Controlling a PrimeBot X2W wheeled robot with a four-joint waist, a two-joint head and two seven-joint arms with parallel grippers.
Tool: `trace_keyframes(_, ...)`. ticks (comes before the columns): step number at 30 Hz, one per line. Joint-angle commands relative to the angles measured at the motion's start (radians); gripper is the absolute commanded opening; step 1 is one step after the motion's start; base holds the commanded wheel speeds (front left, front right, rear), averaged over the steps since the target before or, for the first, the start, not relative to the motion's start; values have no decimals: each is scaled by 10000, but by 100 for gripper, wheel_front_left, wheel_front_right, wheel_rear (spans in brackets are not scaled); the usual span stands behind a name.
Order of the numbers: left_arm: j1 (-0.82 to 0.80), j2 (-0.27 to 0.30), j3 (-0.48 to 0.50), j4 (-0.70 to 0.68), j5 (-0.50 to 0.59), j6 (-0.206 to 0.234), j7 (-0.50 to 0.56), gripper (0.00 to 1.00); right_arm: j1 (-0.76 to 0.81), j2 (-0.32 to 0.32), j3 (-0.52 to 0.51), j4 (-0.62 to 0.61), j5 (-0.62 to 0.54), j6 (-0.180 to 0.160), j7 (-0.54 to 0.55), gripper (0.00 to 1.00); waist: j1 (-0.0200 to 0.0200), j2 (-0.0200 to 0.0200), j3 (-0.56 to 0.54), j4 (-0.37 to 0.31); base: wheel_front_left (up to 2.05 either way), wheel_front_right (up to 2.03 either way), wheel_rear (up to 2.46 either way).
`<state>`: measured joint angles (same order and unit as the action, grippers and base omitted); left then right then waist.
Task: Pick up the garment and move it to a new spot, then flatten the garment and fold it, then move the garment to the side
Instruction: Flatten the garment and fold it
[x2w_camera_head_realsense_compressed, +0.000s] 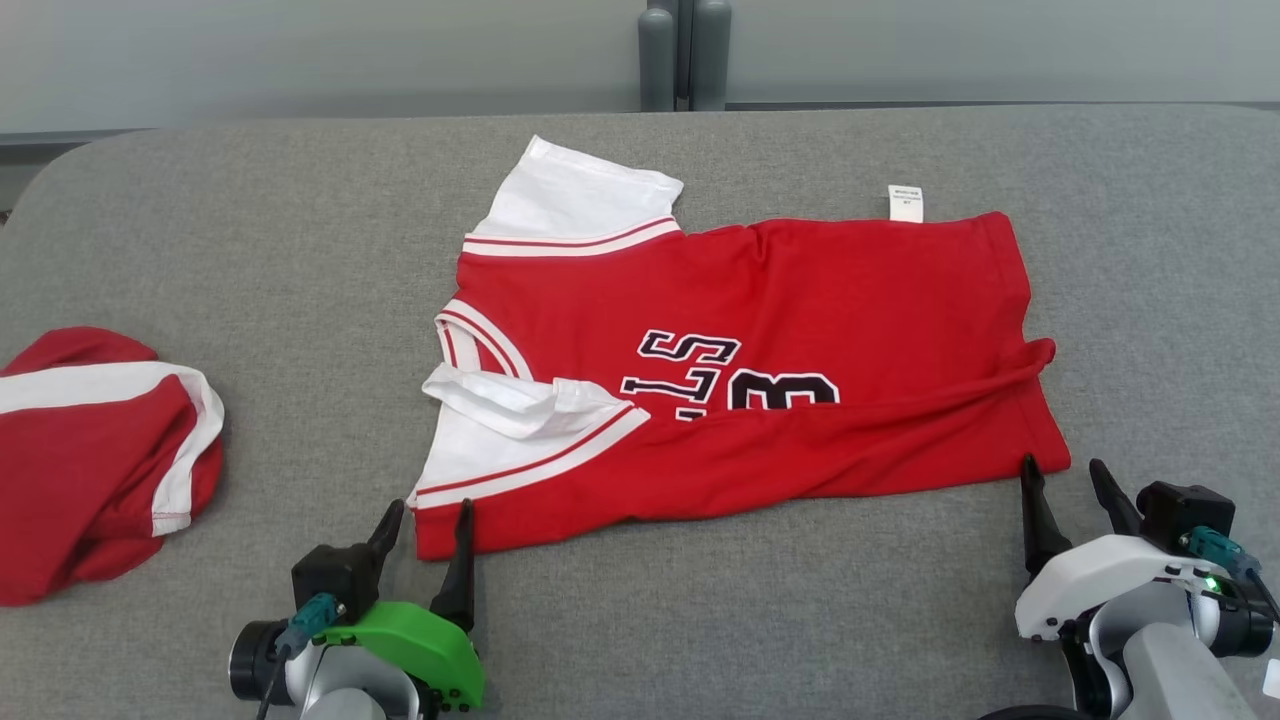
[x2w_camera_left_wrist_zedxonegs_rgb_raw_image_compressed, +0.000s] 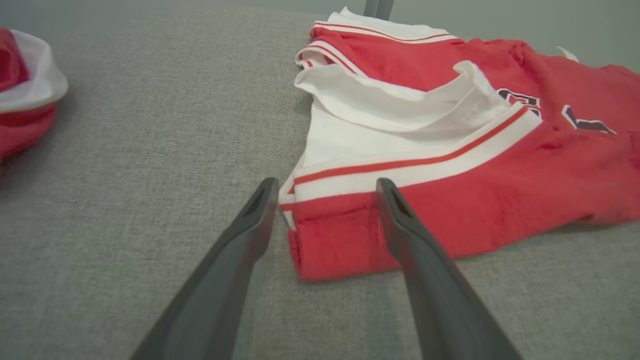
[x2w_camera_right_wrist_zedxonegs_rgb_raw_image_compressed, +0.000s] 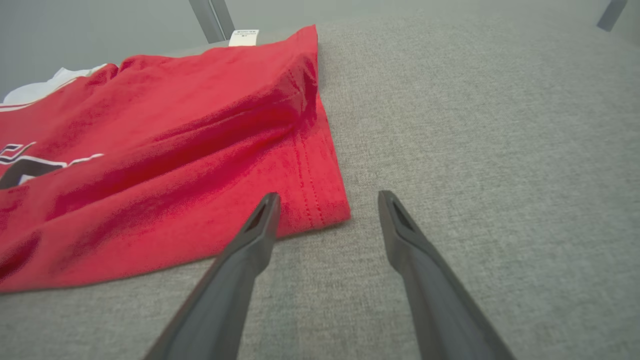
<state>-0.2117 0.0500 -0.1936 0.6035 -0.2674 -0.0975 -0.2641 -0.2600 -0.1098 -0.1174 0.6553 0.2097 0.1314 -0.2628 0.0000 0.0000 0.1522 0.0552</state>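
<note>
Left end effector (x2w_camera_head_realsense_compressed: 430, 508), right end effector (x2w_camera_head_realsense_compressed: 1062, 463) wide open, empty; grabbing one jersey (x2w_camera_head_realsense_compressed: 740, 300) layer would wreck my fold.

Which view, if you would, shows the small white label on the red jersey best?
The head view: the small white label lies whole beyond the red jersey. The right wrist view shows it distant and slanted; the left wrist view, a blurred sliver.

The garment (x2w_camera_head_realsense_compressed: 760, 300) is soft matt knit cloth on a coarse-woven grey fabric surface (x2w_camera_head_realsense_compressed: 300, 250).
</note>
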Motion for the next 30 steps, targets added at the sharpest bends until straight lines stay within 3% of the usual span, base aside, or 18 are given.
trace_keyframes(1,-27,19,-22,97,-134,32,3,100,22,-38,42,116,69,-15,-29,100,0,0,43,-16,0,0,0)
trace_keyframes(8,-215,22,-141,603,-440,67,3,100,-244,-118,65,378,87,-15,-29,100,0,0,200,-12,0,0,0)
trace_keyframes(12,-328,22,-295,771,-674,-5,3,86,-436,-70,-14,524,22,-15,-29,100,0,0,300,27,0,0,0)
trace_keyframes(13,-337,20,-388,878,-769,-52,6,75,-491,-65,-31,628,30,-15,-29,100,0,0,324,43,0,0,0)
trace_keyframes(14,-364,20,-512,986,-905,-97,10,55,-539,-53,-9,752,35,-15,-29,100,0,0,348,59,0,0,0)
trace_keyframes(16,-464,17,-668,1121,-1030,-179,13,37,-662,-31,91,1001,89,-15,-26,100,0,0,397,94,0,0,0)
trace_keyframes(17,-494,17,-718,1176,-1132,-170,15,24,-711,-39,189,1098,106,-15,-10,73,0,0,420,107,0,0,0)
trace_keyframes(18,-546,17,-755,1242,-1167,-189,16,7,-753,-38,246,1155,162,-14,-4,30,0,0,442,119,0,0,0)
trace_keyframes(19,-580,17,-783,1307,-1203,-204,16,0,-784,-44,287,1177,193,-14,-4,0,0,0,459,127,0,0,0)
trace_keyframes(30,-544,31,-474,973,-1367,-299,6,0,-604,-159,201,513,643,-17,-16,0,0,0,167,111,0,0,0)
